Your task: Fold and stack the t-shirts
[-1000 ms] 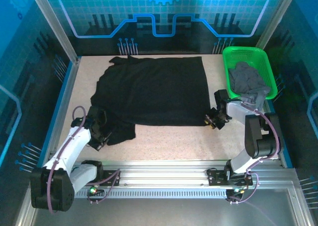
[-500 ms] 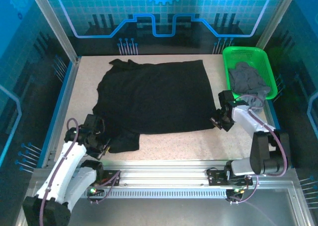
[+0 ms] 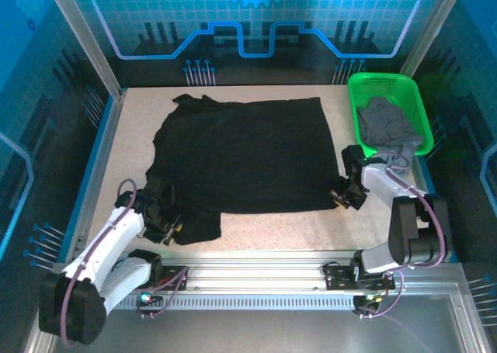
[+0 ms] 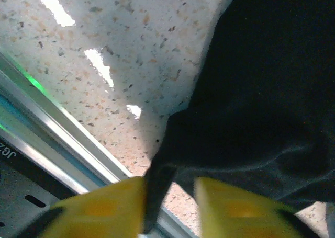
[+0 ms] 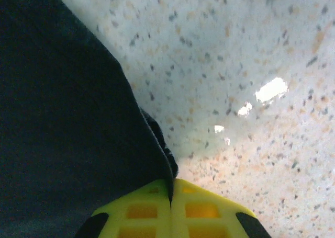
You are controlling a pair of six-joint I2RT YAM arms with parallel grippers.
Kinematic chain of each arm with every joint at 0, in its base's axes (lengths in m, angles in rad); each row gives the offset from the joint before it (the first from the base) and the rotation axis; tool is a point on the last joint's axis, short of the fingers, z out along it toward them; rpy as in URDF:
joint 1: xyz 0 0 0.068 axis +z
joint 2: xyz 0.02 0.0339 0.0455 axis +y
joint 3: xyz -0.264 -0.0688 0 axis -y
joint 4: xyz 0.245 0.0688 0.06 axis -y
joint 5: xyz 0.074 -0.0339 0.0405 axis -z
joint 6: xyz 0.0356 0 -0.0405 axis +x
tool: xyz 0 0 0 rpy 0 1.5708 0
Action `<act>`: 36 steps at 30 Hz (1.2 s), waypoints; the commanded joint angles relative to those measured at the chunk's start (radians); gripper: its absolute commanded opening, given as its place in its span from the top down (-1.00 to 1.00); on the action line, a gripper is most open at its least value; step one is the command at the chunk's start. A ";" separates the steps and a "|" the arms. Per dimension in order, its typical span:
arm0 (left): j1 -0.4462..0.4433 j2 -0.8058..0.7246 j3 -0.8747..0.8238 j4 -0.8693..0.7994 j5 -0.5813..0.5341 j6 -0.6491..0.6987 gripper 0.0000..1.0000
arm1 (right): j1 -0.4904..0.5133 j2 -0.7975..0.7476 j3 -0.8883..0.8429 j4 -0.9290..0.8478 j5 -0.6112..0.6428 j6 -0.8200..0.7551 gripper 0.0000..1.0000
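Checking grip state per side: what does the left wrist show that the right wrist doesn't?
Left wrist: left gripper open, with a fold of the black t-shirt in the gap, and a metal rail along the table edge. Right wrist: right gripper shut, pinching the shirt's edge. Both: the black shirt lying on the speckled table.

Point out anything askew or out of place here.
The black shirt lies askew, its near-left corner bunched by the left gripper and its far-left edge rumpled. The grey shirt sits crumpled in the basket, seemingly drooping over its near rim.
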 commanded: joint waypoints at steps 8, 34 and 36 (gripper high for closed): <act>0.023 0.125 0.168 0.069 -0.115 0.104 -0.21 | -0.102 0.159 0.223 -0.027 0.037 -0.077 1.00; 0.407 1.007 0.632 0.355 -0.068 0.429 0.36 | -0.092 0.271 0.317 -0.037 -0.019 -0.079 1.00; 0.419 1.010 0.671 0.360 -0.059 0.454 0.35 | -0.075 0.270 0.317 -0.039 -0.041 -0.078 1.00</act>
